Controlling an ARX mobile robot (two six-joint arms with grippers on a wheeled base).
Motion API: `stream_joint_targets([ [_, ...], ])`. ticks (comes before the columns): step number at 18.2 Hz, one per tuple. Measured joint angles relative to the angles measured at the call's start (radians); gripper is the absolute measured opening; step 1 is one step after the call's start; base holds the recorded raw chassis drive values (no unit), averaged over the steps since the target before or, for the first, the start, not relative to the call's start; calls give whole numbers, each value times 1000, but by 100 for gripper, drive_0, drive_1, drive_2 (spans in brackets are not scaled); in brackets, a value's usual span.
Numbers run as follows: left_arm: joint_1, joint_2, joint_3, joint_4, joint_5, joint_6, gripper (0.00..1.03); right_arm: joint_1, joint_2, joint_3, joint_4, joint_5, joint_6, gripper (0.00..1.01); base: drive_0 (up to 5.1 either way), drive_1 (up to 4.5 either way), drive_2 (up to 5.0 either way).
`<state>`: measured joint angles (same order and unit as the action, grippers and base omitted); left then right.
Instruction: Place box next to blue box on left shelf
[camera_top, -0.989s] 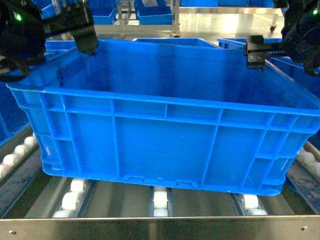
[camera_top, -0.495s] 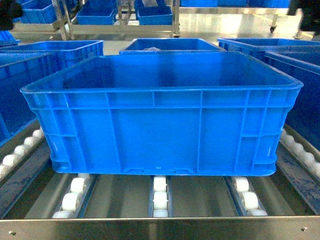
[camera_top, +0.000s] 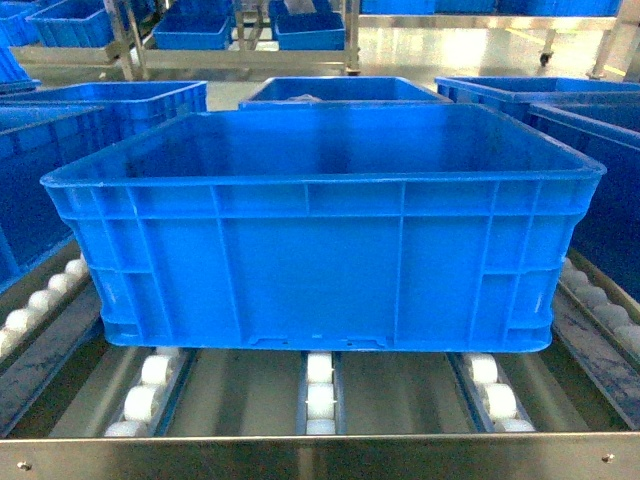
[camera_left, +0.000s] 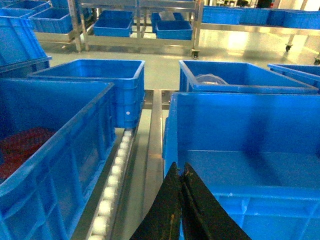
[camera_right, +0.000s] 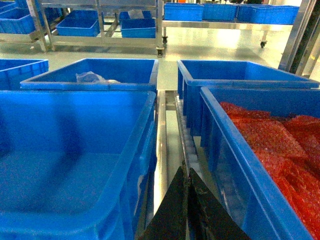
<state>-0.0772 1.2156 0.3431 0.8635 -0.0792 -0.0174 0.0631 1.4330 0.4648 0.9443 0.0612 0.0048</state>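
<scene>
The large bright blue open-topped plastic crate (camera_top: 320, 235) was pictured resting level on the white rollers of the grey steel flow rack (camera_top: 320, 455), just behind its flat riveted front rail, with neighbouring blue crates (camera_left: 55, 160) close on either side. The left gripper (camera_left: 181, 172) was seen pressed together and empty above the crate's left rim; the right gripper (camera_right: 187, 175), likewise pressed together and empty, hung over the gap beside a blue crate filled with red bags (camera_right: 260, 150). The placement was judged essentially made. The arms, it was thought, should be lifted away without the rim being nudged, since rollers would let the crate drift.
</scene>
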Motion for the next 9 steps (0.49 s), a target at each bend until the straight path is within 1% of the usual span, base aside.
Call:
stream_joint_targets([
  [6, 13, -65, -65, 2, 6, 0, 1, -7, -84, -82, 21, -8, 0, 2, 0, 0, 0],
  [7, 16, -80, -80, 0, 13, 0, 1, -17, -105, -100, 24, -15, 0, 2, 0, 0, 0],
  [8, 45, -110, -106, -5, 64, 1, 1, -45, -137, -131, 24, -56, -2, 2, 0, 0, 0],
  [9, 75, -154, -141, -17, 74, 2, 1, -66, -177, -179, 19, -57, -2, 2, 0, 0, 0],
])
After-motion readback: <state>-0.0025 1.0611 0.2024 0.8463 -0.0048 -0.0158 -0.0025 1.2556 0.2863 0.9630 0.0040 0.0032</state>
